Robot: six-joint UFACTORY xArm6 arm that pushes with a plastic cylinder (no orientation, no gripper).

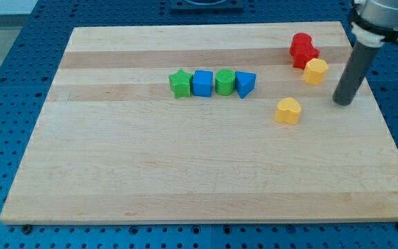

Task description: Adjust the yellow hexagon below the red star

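Observation:
The yellow hexagon (pixel 316 70) lies near the board's upper right, touching the lower right side of the red star (pixel 305 57). A red round block (pixel 300 42) sits just above the star. My tip (pixel 343 102) rests on the board to the right of and slightly below the hexagon, with a small gap between them. A yellow heart-shaped block (pixel 289 111) lies below and left of the hexagon, to the left of my tip.
A row of blocks stands at the board's upper middle: a green star (pixel 179 84), a blue cube (pixel 202 83), a green cylinder (pixel 224 81) and a blue triangle (pixel 245 84). The wooden board (pixel 185 173) lies on a blue perforated table.

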